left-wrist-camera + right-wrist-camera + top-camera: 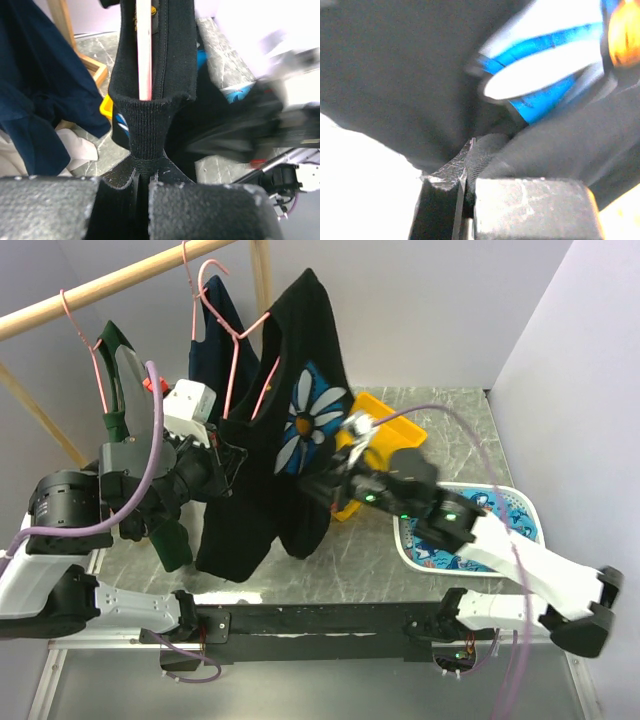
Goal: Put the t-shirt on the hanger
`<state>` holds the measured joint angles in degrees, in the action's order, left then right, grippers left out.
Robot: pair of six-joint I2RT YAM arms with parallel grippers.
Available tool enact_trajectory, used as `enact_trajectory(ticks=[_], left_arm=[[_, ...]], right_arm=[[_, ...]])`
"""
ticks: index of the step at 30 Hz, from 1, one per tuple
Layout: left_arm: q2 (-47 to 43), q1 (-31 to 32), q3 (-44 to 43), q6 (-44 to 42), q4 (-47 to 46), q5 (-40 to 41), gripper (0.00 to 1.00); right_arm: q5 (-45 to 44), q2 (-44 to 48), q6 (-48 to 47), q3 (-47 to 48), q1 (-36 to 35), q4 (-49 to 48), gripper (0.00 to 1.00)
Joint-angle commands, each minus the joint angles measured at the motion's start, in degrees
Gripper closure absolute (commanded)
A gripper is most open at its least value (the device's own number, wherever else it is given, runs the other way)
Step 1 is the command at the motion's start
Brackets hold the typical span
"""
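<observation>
The black t-shirt (300,370) with its white daisy print (305,420) hangs upright in mid-air below the rod. The pink wire hanger (232,370) is off the wooden rod, and one arm runs into the shirt's neck opening. In the left wrist view the pink wire (144,50) stands inside the ribbed collar (147,125). My left gripper (232,462) (142,172) is shut on that collar. My right gripper (335,485) (470,160) is shut on a fold of the black fabric just below the daisy print (540,75).
A wooden rod (110,285) crosses the top left. A green-and-grey shirt (120,360) on its own hanger and a navy shirt (215,315) hang from it. A yellow bin (385,425) stands behind the t-shirt. A blue-patterned white basket (500,505) stands at the right.
</observation>
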<state>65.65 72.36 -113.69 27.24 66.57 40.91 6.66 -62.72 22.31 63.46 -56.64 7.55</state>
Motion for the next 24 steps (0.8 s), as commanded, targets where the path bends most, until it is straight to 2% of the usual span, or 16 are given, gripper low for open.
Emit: enact_trajectory(ticks=[1, 7, 10, 11, 15, 17, 18, 19, 21, 22, 24], left_arm=[[-0.78, -0.2, 0.66, 1.49, -2.33, 4.01, 0.99], [-3.06, -0.2, 7.59, 5.36, 0.49, 2.52, 0.99], [-4.99, -0.2, 11.99, 7.99, 1.81, 2.25, 0.99], [-5.44, -0.29, 12.96, 9.13, 2.07, 2.25, 0.99], [-7.02, -0.2, 16.56, 11.69, 3.21, 2.86, 0.99], [-7.72, -0.2, 17.36, 13.35, 3.57, 3.39, 0.99], [-7.73, -0.2, 18.23, 14.06, 4.01, 3.57, 0.99], [-8.08, -0.2, 18.76, 14.67, 4.1, 3.48, 0.99], [-8.25, -0.29, 20.77, 16.69, 4.36, 3.57, 0.99], [-8.25, -0.2, 21.66, 17.14, 4.1, 3.31, 0.99], [-8.52, -0.2, 23.85, 17.93, 3.57, 2.52, 0.99]], right_arm=[[-0.24, 2.25, 3.0, 4.39, 0.22, 6.15, 1.0], [1.15, 0.41, 6.69, -2.28, 0.48, 3.63, 1.0], [1.88, -1.96, 9.07, -7.46, -2.66, 1.33, 1.0], [-2.31, -2.75, 9.86, -8.95, -3.73, 1.76, 1.0], [-6.56, -7.23, 11.18, -12.83, -7.86, 0.62, 1.0], [-11.38, -8.03, 11.97, -14.15, -9.18, 2.72, 0.99], [-16.8, -8.12, 12.15, -14.68, -9.45, 3.78, 0.91], [-17.98, -7.86, 12.06, -15.38, -9.71, 4.4, 0.67], [-21.14, -6.46, 11.71, -17.75, -11.11, 4.23, 0.43], [-22.38, -6.1, 11.53, -18.54, -11.73, 3.53, 0.28], [-24.75, -6.62, 11.45, -20.04, -13.22, 3.61, 0.16]])
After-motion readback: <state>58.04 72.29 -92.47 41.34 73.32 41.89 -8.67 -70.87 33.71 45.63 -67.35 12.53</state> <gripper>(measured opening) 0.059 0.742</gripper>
